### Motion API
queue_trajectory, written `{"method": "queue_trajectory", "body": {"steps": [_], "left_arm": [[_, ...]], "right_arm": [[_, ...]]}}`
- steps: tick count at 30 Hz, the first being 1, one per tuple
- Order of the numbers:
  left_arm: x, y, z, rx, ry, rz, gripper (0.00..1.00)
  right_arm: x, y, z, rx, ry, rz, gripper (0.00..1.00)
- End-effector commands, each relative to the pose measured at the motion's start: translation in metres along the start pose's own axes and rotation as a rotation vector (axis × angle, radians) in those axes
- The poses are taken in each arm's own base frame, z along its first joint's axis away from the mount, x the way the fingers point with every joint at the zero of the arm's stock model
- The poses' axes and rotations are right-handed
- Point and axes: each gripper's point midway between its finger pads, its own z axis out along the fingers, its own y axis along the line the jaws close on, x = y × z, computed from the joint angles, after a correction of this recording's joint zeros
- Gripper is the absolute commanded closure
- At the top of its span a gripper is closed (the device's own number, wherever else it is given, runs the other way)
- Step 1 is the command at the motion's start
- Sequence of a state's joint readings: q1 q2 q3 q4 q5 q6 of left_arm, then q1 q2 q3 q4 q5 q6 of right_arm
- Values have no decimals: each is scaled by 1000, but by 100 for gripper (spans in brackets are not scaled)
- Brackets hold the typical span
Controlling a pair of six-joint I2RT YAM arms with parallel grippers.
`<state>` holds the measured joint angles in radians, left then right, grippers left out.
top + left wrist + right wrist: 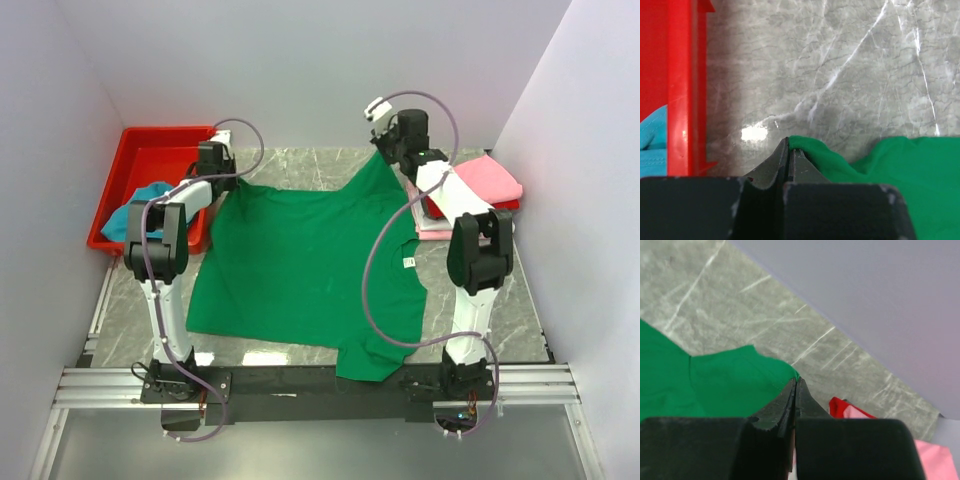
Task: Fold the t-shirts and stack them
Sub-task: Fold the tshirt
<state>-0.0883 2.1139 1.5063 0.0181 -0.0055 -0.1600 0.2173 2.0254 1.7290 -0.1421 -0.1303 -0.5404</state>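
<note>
L pincer [790, 144] & R pincer [795, 384] each pinch a far corner of the green t-shirt [300, 260], spread on the worktop [300, 165]. Pink t-shirt [487, 178] lies near R.

Spread t-shirt [300, 265] between tray [165, 131] and stack [485, 180]

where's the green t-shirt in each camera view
top external: green t-shirt spread across the middle of the picture.
left wrist: lower right, one corner pinched in the shut left hand.
right wrist: lower left, one corner pinched in the shut right hand.
shared landmark: the grey marble tabletop under the shirt.
</note>
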Motion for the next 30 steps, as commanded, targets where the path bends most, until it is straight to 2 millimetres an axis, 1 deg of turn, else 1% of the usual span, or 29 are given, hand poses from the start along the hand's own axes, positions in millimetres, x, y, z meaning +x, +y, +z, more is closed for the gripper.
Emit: {"method": "queue_trajectory", "body": {"steps": [1, 3, 4, 6, 7, 8, 9, 11, 12, 14, 16, 19, 20, 21, 23, 25, 26, 27, 28, 29, 30], "left_arm": [[-24, -12, 4, 34, -43, 42, 100], [-30, -11, 5, 25, -53, 40, 100], [-34, -5, 4, -14, -73, 34, 100], [-37, -3, -7, -27, -104, 22, 100], [-50, -5, -12, -16, -164, 19, 100], [-47, -6, -25, -26, -180, 23, 100], [-49, -11, -30, -29, -204, 41, 100], [-48, -11, -40, -47, -220, 48, 100], [-46, -9, -38, -54, -207, 47, 100], [-38, -4, -32, -82, -158, 59, 100], [-36, -1, -27, -97, -137, 71, 100], [-41, -3, -25, -93, -151, 71, 100], [-46, -3, -26, -94, -164, 71, 100], [-50, -4, -28, -97, -177, 74, 100], [-58, -1, -32, -132, -200, 80, 100], [-59, 0, -33, -180, -210, 104, 100], [-57, -1, -30, -192, -204, 117, 100], [-53, -6, -27, -200, -190, 143, 100], [-42, -6, -23, -217, -145, 163, 100], [-35, -4, -13, -252, -122, 176, 100], [-28, -5, -9, -265, -102, 184, 100]], "right_arm": [[-57, -44, -44, 102, -155, 55, 100], [-56, -55, -52, 123, -148, 75, 100], [-53, -56, -54, 127, -143, 79, 100], [-50, -56, -56, 123, -135, 80, 100], [-45, -53, -55, 116, -125, 80, 100], [-44, -52, -54, 115, -126, 78, 100], [-41, -51, -53, 108, -121, 82, 100], [-39, -46, -51, 89, -115, 92, 100], [-36, -44, -47, 79, -110, 101, 100], [-38, -41, -48, 66, -113, 109, 100], [-39, -40, -50, 58, -115, 113, 100], [-41, -38, -58, 53, -123, 103, 100], [-41, -37, -60, 49, -125, 99, 100], [-46, -37, -66, 47, -137, 95, 100], [-43, -32, -70, 29, -138, 92, 100], [-47, -26, -78, 1, -157, 86, 100], [-47, -23, -80, -10, -161, 86, 100], [-50, -21, -83, -17, -171, 90, 100], [-46, -18, -83, -23, -166, 93, 100], [-45, -17, -83, -26, -163, 95, 100], [-42, -16, -81, -29, -159, 102, 100]]}}
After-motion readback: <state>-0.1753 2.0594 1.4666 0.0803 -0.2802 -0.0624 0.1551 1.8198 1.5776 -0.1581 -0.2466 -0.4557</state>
